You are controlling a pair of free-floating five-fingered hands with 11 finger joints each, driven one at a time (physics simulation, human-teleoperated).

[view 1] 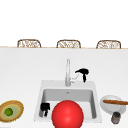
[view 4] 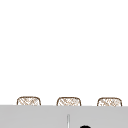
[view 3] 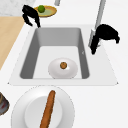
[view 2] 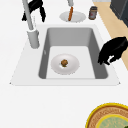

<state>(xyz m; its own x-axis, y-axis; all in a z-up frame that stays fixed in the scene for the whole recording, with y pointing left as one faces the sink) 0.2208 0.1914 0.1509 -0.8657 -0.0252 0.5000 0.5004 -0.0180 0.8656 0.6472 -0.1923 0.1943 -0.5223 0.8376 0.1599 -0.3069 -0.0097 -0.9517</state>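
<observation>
Right hand (view 1: 83, 73) is up by the faucet (view 1: 67, 71), just to its right at the back of the sink (view 1: 41, 100). Its fingers are curled downward, and from the right side view (view 3: 106, 35) the fingertips hang right next to the faucet's base; can't tell if they actually touch it. It isn't holding anything I can make out.

Left hand (view 1: 45, 108) sits at the sink's front left corner, over the rim. In the left side view (view 2: 113, 50) its fingers are bent down and loose, gripping nothing.

Inside the basin there's a white plate (view 2: 56, 67) with a small brown ball (view 2: 64, 62) on it. On the surface to the right, another plate (view 3: 23, 105) carries a sausage (view 3: 48, 108), with a jar (view 1: 116, 117) beside it. On the left is a yellow bowl (view 1: 17, 110) with a lime (view 1: 9, 111) in it.
</observation>
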